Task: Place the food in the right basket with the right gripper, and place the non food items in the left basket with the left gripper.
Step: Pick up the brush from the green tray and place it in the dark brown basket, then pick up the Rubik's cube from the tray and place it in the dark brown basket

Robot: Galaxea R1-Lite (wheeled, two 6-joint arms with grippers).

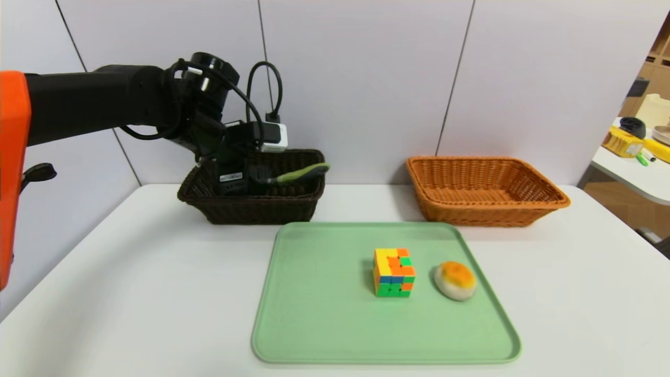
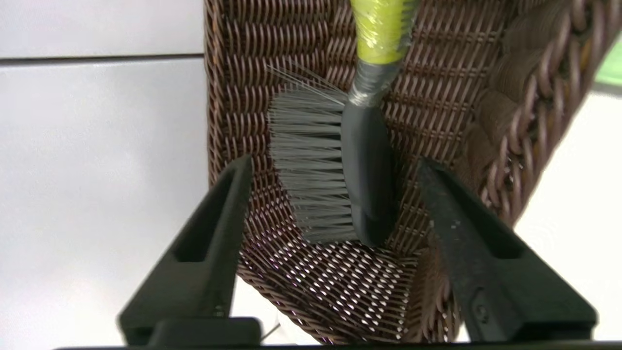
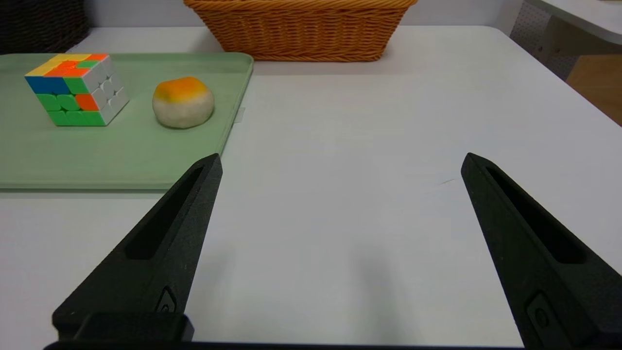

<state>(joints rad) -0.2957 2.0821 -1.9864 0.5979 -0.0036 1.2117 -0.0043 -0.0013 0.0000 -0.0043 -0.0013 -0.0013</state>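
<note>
Inside dark brown wicker basket point(image 1: 256, 212): bristle brush point(image 2: 371, 160), olive-green handle propped up toward rim. Left gripper point(image 2: 335, 165) over it, jaws spread either side of brush head, grip released. Puzzle cube point(image 1: 394, 273) on green tray point(image 1: 324, 314), round bun point(image 1: 455, 281) just to its right, apart. Orange-tan wicker basket point(image 1: 487, 214) beyond tray, to right. Right gripper point(image 3: 342, 163) parked over near side of white table point(image 3: 364, 218), jaws wide, nothing between them.

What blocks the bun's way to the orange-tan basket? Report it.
Nothing visible stands between the bun and the orange-tan basket; only the green tray's low rim and the basket's raised wall would need clearing.
</note>
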